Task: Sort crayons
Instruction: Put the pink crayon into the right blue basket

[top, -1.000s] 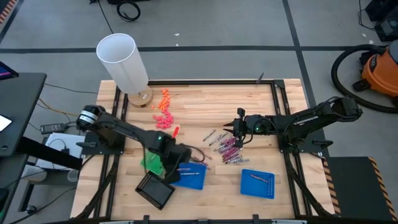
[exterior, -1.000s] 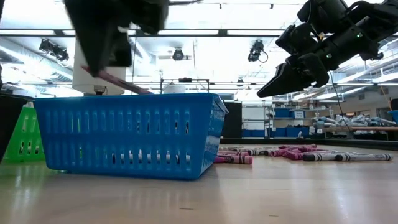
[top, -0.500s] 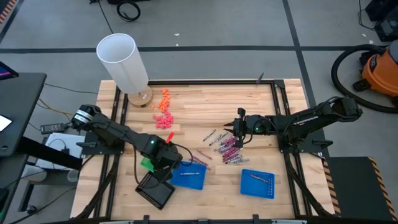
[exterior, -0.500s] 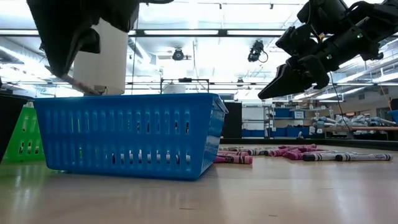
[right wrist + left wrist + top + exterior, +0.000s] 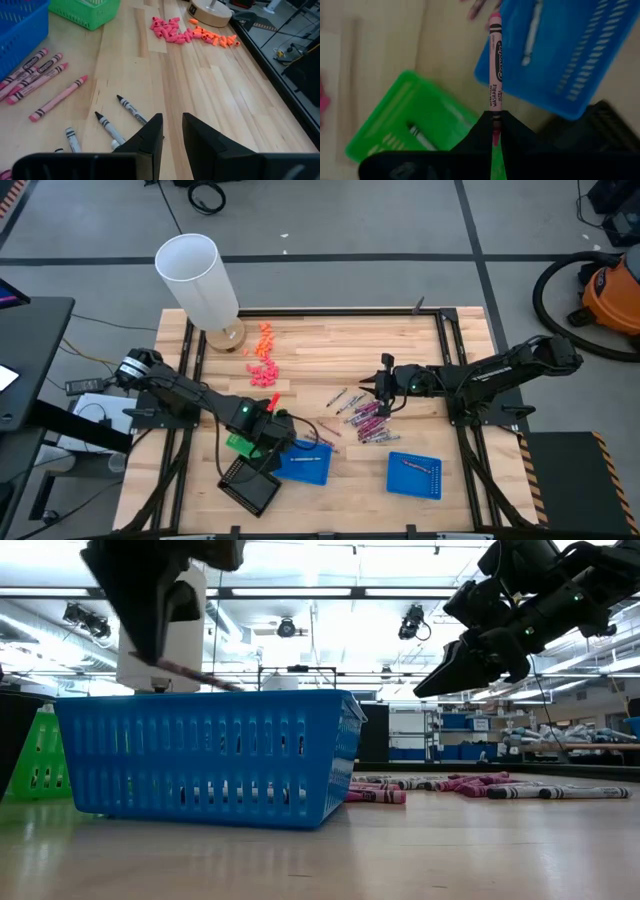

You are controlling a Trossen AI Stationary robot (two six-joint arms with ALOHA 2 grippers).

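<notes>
- Holding a pink crayon (image 5: pixel 495 75) by one end in my left gripper (image 5: pixel 496 131), fingers clamped tight on it, so that most of its length sticks out ahead of the fingertips.
- My left gripper hangs near the front left part of the worktop (image 5: pixel 420 360), above the spot where three small trays meet — the green tray (image 5: pixel 410 117), the nearer blue tray (image 5: pixel 560 55) and the black tray (image 5: pixel 600 125).
- The held crayon's free tip reaches over the rim of that blue tray, which already has a grey crayon (image 5: pixel 531 35) lying inside; the green tray has one stick in it too.
- My right gripper (image 5: pixel 171 130) hovers above the middle right of the worktop with its fingers slightly parted and nothing between them.
- Just ahead of it lie grey crayons (image 5: pixel 131 109) and, nearer the blue tray, a loose heap of pink and maroon crayons (image 5: pixel 366 420).
- A second blue tray (image 5: pixel 414 475) sits by the front right edge — one crayon in it.
- Orange and pink chunky bits (image 5: pixel 263 355) lie toward the back left, next to a white cylinder (image 5: pixel 197 280) on a wooden base.
</notes>
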